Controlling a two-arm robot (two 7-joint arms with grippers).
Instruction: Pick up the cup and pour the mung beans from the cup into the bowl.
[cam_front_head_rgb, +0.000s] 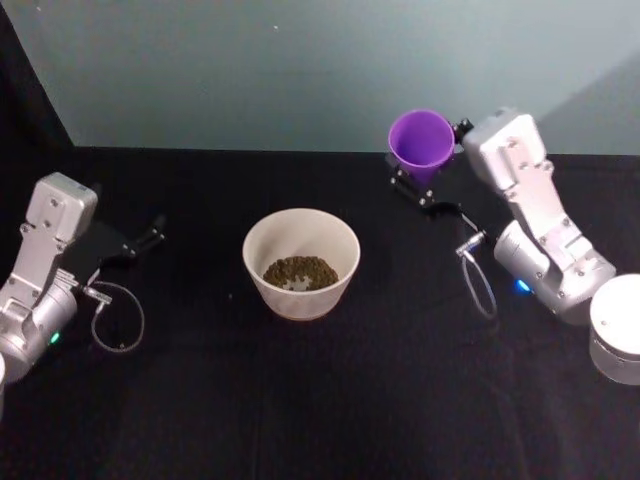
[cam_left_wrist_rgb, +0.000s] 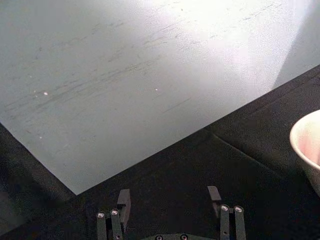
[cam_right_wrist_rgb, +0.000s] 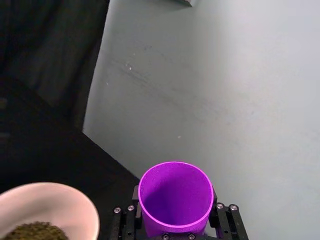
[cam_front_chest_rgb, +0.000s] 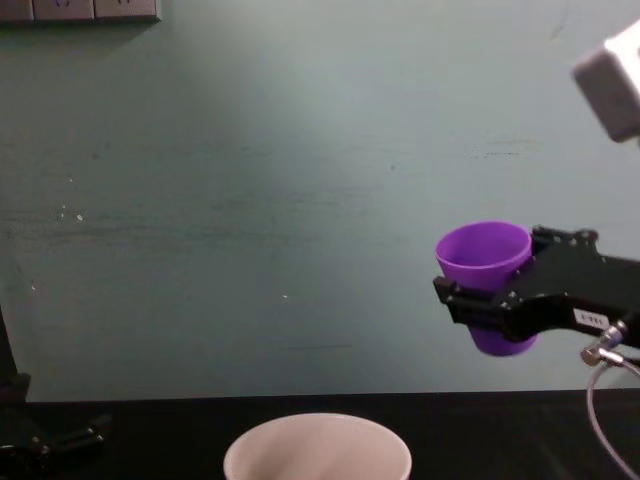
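My right gripper (cam_front_chest_rgb: 492, 302) is clamped on the cup (cam_front_head_rgb: 420, 140), which is upright and raised, beyond and right of the bowl (cam_front_head_rgb: 300, 298). Beans (cam_front_head_rgb: 300, 271) sit in the bowl, and the cup looks empty. Left gripper (cam_left_wrist_rgb: 170, 205) is spread, idle left of the bowl. Risk: a low swing clips the bowl's rim and spills it.

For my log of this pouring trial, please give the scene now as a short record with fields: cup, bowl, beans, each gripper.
cup: upright, held above the table, no beans seen inside
bowl: on the black table, to the cup's left and nearer the robot
mung beans: in the bowl
right gripper: shut on the cup
left gripper: open, low at the left, holding nothing
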